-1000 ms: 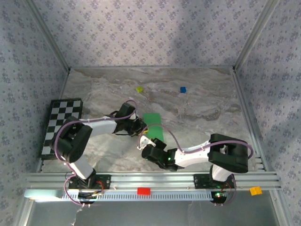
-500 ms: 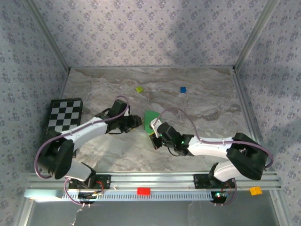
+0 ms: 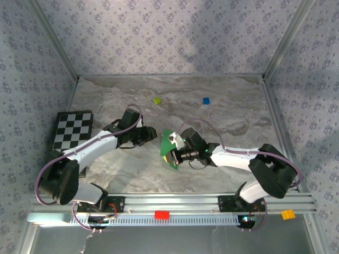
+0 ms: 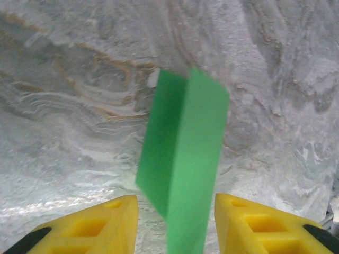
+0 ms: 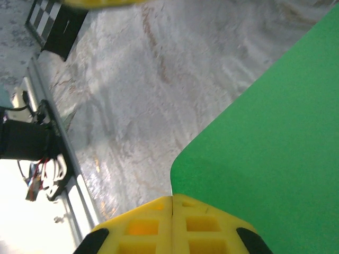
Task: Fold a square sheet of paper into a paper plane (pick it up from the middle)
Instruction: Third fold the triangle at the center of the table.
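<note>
The right fingers [image 5: 143,225] are pressed together on one edge of the square sheet of paper [image 5: 275,132]. They hold it folded and tilted up rather than flat on the surface [image 3: 233,111]. The left fingers [image 4: 100,222] stand apart, one on each side of the sheet's near end, gripping nothing. The sheet is well to the right of the checkerboard [image 3: 71,138]. The left fingers lie between the checkerboard and the sheet, just beside the sheet.

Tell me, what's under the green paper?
Grey marbled table lies below the green paper, which the right gripper holds up. The table right behind the sheet is hidden.
</note>
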`<move>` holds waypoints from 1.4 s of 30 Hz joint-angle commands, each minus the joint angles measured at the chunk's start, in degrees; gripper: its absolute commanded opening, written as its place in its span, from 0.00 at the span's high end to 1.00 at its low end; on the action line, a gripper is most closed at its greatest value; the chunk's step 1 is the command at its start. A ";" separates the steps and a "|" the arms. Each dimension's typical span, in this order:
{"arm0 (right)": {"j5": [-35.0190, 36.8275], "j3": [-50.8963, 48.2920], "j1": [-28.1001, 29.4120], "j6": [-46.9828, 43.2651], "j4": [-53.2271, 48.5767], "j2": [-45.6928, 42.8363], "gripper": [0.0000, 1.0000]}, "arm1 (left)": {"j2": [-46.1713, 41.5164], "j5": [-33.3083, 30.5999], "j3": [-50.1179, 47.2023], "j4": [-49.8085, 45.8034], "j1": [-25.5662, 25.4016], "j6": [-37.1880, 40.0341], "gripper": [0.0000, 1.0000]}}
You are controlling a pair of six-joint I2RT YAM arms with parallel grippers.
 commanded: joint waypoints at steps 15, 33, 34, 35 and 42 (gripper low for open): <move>-3.89 0.39 0.33 0.19 1.21 3.06 1.00 | 23.10 13.52 18.51 1.28 -1.50 6.23 0.88; -1.30 2.10 0.23 -1.78 -3.62 4.44 1.00 | 34.10 9.91 17.16 0.05 -4.13 8.54 0.96; -0.88 2.28 0.08 -2.16 -4.44 4.46 1.00 | 34.48 9.89 17.02 0.14 -4.11 8.65 0.96; -0.52 2.55 -0.12 -2.52 -5.02 4.49 1.00 | 34.75 9.80 16.86 0.14 -4.24 8.78 0.97; 2.61 3.88 -1.61 -5.11 -8.98 3.89 1.00 | 35.08 8.81 16.39 -0.21 -4.37 9.36 0.98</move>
